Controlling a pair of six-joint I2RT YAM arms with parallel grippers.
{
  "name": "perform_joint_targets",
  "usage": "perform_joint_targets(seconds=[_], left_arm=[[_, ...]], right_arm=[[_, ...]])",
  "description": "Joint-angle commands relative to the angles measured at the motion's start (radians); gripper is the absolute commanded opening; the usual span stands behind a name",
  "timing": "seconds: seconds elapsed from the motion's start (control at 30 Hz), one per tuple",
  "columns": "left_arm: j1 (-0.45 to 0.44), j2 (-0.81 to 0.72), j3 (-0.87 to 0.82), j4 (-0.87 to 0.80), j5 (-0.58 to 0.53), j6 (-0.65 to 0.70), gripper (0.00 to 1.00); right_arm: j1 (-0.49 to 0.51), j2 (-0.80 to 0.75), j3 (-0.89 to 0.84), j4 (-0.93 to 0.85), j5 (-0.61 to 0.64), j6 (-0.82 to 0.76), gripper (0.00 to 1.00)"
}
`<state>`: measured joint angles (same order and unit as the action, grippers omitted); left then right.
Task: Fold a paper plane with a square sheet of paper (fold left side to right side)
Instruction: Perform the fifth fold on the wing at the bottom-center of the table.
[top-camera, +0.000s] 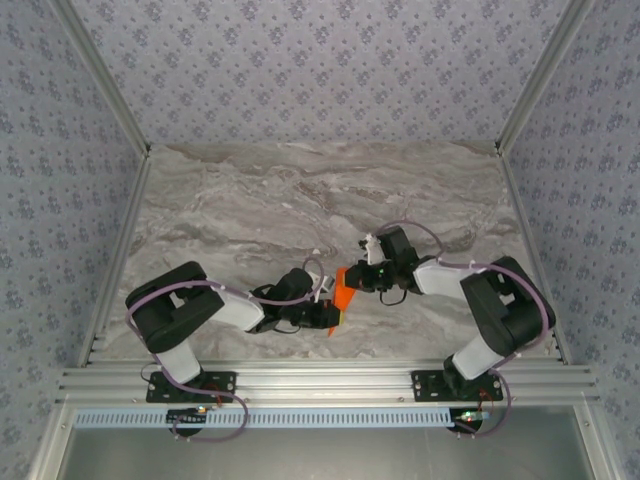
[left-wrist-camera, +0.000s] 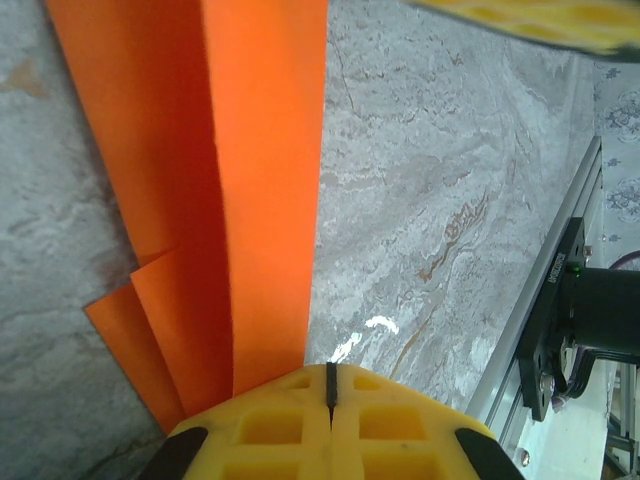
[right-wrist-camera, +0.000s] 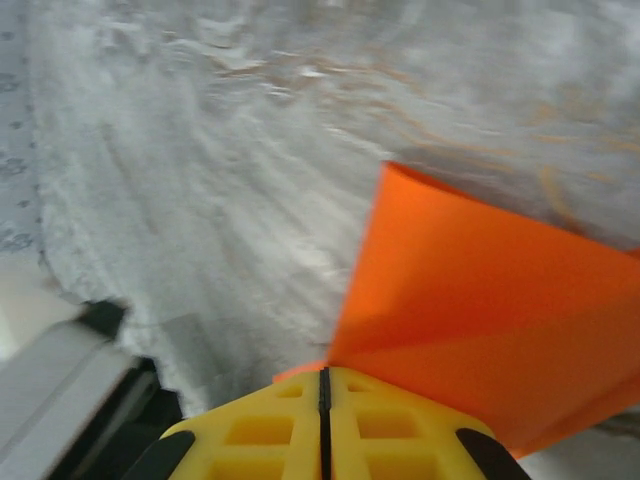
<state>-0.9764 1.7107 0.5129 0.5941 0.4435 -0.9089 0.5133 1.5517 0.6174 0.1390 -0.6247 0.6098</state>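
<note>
I see a wide grey stone-look table top (top-camera: 300, 190), smooth with pale wavy streaks, lying under a thin bright orange sheet of paper (top-camera: 343, 291). Far behind the paper and off to both its sides stand soft grey walls (top-camera: 320, 60) dotted with little flower marks. On the near side of the paper runs a ribbed silver metal rail (top-camera: 320, 380).

The left arm (top-camera: 200, 310), black and white with a thin purple cable (top-camera: 150, 295) looped along it, comes in from the left of the paper. The right arm (top-camera: 490, 300) comes in from the paper's right. Both crowd over the paper and hide much of it from above.

The left gripper (left-wrist-camera: 330, 372) has blocky yellow plastic fingers pressed tight together. The paper runs right up to one fingertip, but I cannot tell if it is pinched there. The right gripper (right-wrist-camera: 323, 375) has the same yellow fingers, closed and moving just above the paper.

The paper is folded, with sharp creases, stacked flaps and a pointy corner.
</note>
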Motion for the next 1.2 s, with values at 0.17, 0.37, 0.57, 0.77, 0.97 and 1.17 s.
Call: perform_joint_targets(seconds=[0.17, 0.37, 0.57, 0.77, 0.97, 1.17], left_arm=[[-0.013, 0.033, -0.024, -0.092, -0.009, 0.011, 0.01], [-0.013, 0.028, -0.022, -0.096, -0.012, 0.013, 0.0], [-0.013, 0.023, -0.022, -0.1, -0.019, 0.013, 0.0], [-0.012, 0.021, -0.021, -0.111, -0.023, 0.013, 0.0], [-0.013, 0.017, -0.022, -0.123, -0.029, 0.014, 0.0], [-0.013, 0.02, -0.027, -0.128, -0.031, 0.016, 0.0]], right_arm=[[0.077, -0.137, -0.098, 0.036, 0.035, 0.053, 0.07], [0.123, -0.117, -0.107, 0.038, 0.082, 0.052, 0.06], [0.135, -0.049, -0.085, 0.056, 0.094, 0.052, 0.06], [0.144, 0.013, -0.068, 0.063, 0.106, 0.042, 0.06], [0.109, 0.041, -0.061, 0.026, 0.126, 0.007, 0.05], [0.048, 0.059, -0.038, -0.026, 0.121, -0.061, 0.05]])
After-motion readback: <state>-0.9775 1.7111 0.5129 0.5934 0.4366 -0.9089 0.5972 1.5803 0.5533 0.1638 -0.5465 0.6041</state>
